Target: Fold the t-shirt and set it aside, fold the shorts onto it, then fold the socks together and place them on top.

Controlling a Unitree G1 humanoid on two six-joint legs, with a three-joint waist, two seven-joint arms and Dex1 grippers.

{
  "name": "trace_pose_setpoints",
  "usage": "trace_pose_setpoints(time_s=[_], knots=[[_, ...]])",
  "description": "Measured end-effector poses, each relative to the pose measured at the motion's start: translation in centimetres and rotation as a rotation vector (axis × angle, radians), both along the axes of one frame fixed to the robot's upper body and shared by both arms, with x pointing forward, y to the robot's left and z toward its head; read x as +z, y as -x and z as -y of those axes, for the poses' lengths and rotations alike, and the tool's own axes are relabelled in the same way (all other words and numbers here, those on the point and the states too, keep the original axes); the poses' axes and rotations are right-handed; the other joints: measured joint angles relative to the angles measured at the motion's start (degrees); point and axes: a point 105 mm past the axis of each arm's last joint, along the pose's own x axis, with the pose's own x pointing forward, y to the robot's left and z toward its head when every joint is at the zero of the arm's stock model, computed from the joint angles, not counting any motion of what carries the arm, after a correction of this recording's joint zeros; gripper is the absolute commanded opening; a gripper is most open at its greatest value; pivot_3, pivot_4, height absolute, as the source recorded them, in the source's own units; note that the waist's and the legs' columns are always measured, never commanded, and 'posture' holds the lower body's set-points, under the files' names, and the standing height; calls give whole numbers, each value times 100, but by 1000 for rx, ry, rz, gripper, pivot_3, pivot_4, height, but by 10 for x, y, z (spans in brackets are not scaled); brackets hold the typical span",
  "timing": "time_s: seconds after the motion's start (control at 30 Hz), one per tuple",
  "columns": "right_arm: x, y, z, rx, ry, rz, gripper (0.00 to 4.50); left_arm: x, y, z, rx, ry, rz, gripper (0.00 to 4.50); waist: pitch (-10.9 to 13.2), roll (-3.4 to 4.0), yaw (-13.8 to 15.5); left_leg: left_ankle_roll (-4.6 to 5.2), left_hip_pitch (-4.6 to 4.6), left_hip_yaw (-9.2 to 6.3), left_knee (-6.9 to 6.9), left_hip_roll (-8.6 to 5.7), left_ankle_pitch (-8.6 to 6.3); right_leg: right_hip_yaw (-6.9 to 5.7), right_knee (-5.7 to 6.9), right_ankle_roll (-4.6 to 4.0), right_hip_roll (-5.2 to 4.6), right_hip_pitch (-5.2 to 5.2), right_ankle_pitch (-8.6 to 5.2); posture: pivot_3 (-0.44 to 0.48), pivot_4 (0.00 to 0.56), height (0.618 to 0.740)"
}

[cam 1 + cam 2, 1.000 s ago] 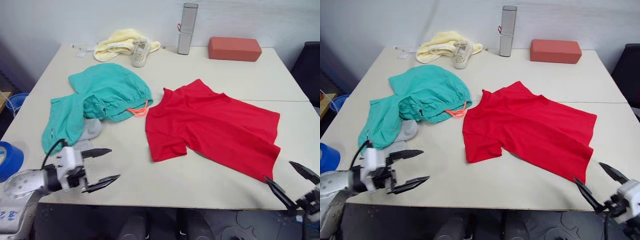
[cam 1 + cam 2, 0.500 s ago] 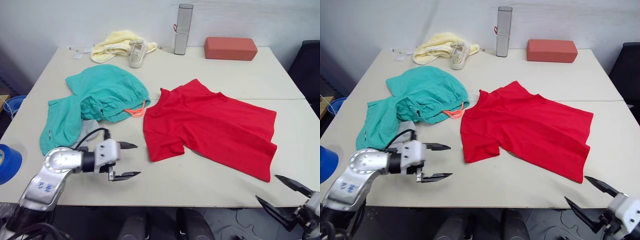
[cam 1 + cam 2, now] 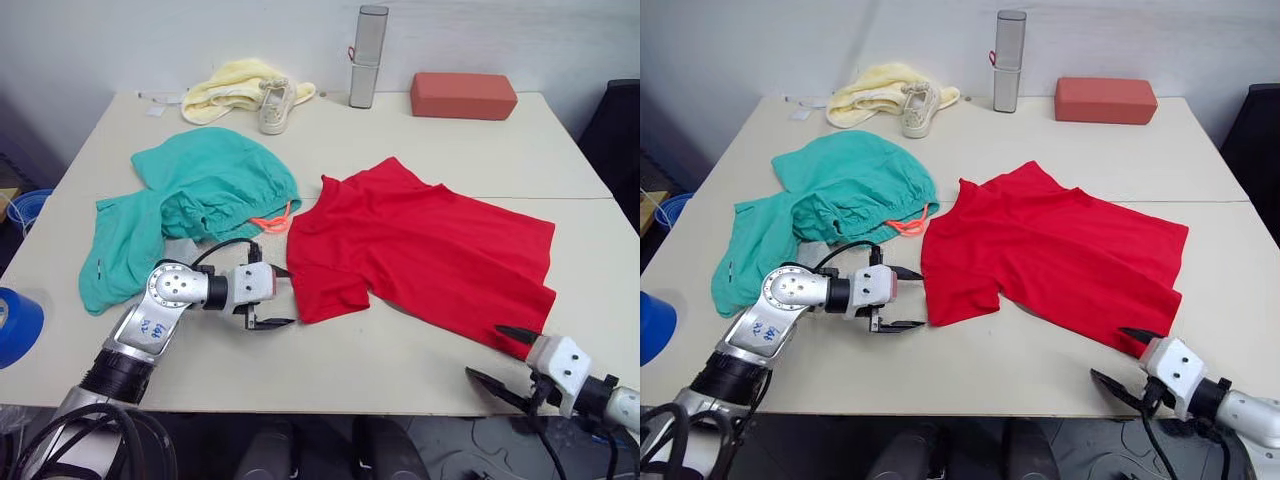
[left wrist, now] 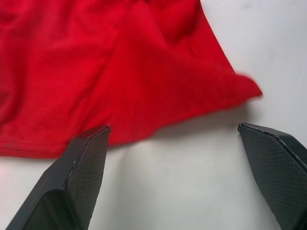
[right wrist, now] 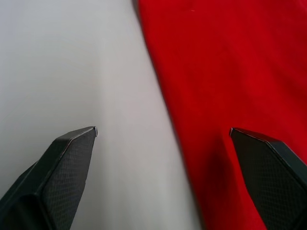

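The red t-shirt [image 3: 425, 250] lies spread flat on the table's right half, neck toward the shorts. My left gripper [image 3: 288, 297] is open and low on the table, just left of the near sleeve [image 4: 144, 72], its fingers [image 4: 84, 165] straddling the sleeve's edge. At the front edge my right gripper [image 3: 484, 351] is open beside the shirt's near hem corner [image 5: 230, 72]. The teal shorts [image 3: 200, 190] lie bunched at the left with the orange drawstring [image 3: 272, 222] showing. One grey sock [image 3: 176, 244] peeks out from under them.
At the back of the table [image 3: 400, 370] lie a pale yellow cloth [image 3: 235, 82], a beige sneaker [image 3: 273, 105], a silver cylinder [image 3: 367, 57] and a reddish block [image 3: 463, 95]. A blue roll [image 3: 15, 325] sits off the left edge. A dark chair [image 3: 625, 140] stands at right.
My left gripper has travelled right across the table to the shirt's near sleeve. My right gripper has come in and forward to the shirt's near hem corner. Both stay open.
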Motion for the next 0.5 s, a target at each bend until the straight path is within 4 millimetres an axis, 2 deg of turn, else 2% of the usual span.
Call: trace_pose_setpoints(time_s=[0.1,0.47,0.5], knots=[[2,-11,8,-57,33,12,3880,6,-17,9,-12,13,43,3874,0,-16,34,38,-4,-1,23,-1,-16,1,2,9,-2,9,10,0,150,740],[-3,-30,5,-75,34,33,123,-13,-18,38,-99,61,24,377,-7,-26,49,26,-7,0,49,-4,-13,1,-2,22,-6,21,17,0,150,740],[-3,-31,5,-74,33,38,0,-13,-19,40,-98,71,20,55,-7,-26,48,28,-8,0,50,-4,-14,1,-2,23,-7,20,18,0,150,740]])
